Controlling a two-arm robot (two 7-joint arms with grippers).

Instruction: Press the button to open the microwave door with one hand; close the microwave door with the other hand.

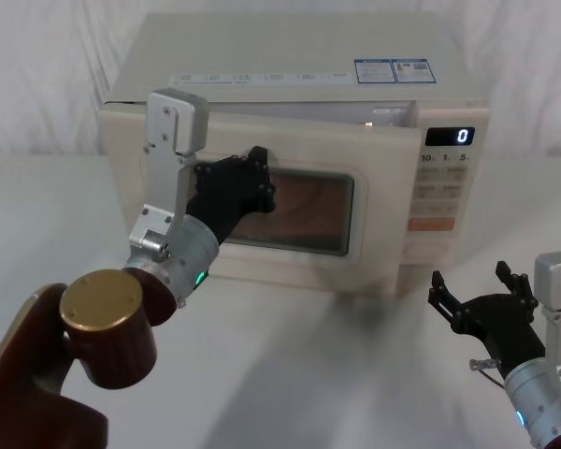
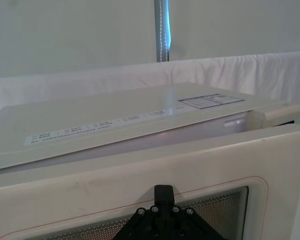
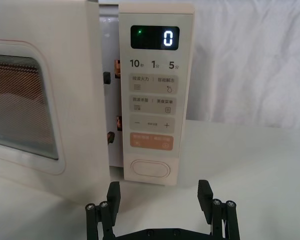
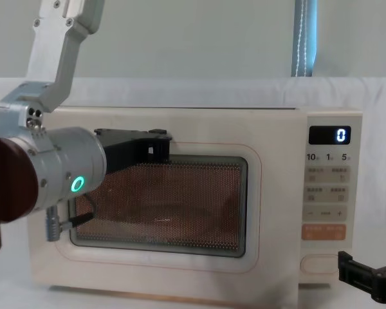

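Left gripper (image 1: pixel 258 168), finger state unclear, met your ajar microwave door (image 1: pixel 355 245); right gripper (image 1: pixel 481 290) hung spread; off-centre pushing risked shoving the microwave (image 1: pixel 290 56)

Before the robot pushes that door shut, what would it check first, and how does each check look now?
1. Microwave door open and waiting to be closed: ok, it stands ajar, with a gap beside the control panel.
2. Left gripper placed at the door: ok, it is at the window; actual contact cannot tell.
3. Right gripper out of the door's way: ok, open, low in front of the button, not touching it.
4. Gap free of obstructions: cannot tell, just a sliver of it shows.
5. Microwave idle: ok, display reads 0.
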